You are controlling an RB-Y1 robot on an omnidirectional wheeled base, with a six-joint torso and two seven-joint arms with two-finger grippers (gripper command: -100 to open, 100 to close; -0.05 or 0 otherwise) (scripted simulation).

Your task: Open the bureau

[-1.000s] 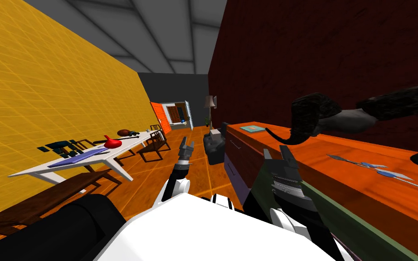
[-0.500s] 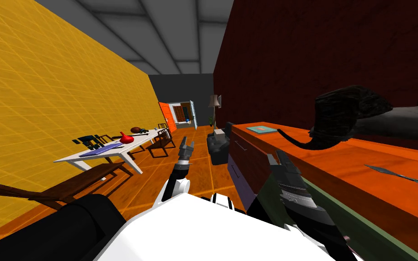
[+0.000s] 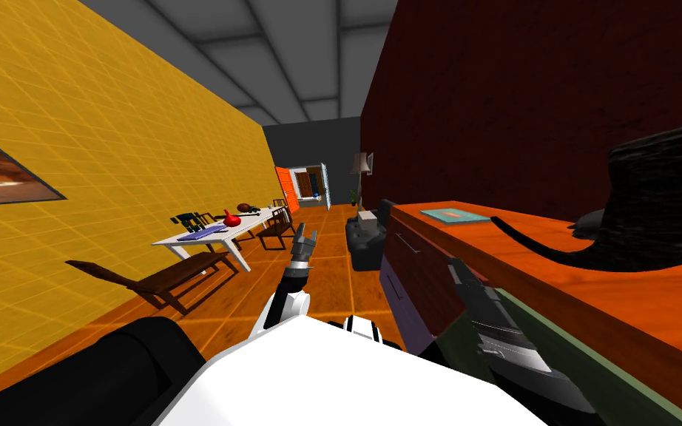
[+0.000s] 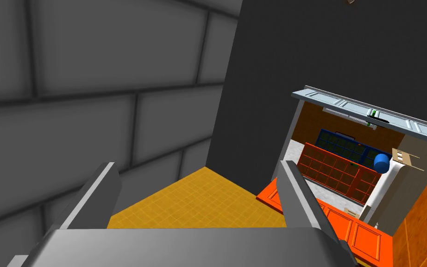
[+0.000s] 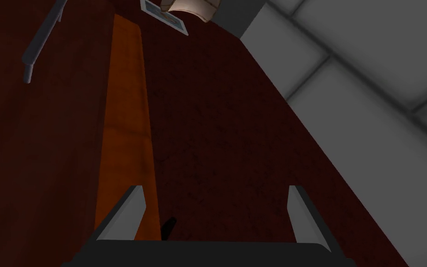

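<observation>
The long bureau (image 3: pixel 473 240), with an orange wooden top over dark red-brown fronts, runs along my right and looks shut. I judge nothing is opened yet, so the grasp and the pull are both left. My right gripper (image 5: pixel 215 194) hovers just off its front, jaws spread, short of the grey bar handle (image 5: pixel 40 41). My left gripper (image 4: pixel 198 169) idles ahead, jaws also spread. Since a second ago I've turned, shifting everything rightward.

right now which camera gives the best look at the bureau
The head view: the bureau runs along my right with its orange top and dark red drawer fronts. The right wrist view gives a close piece of its front with a grey handle beyond the open fingers. The left wrist view faces the far doorway instead.
</observation>
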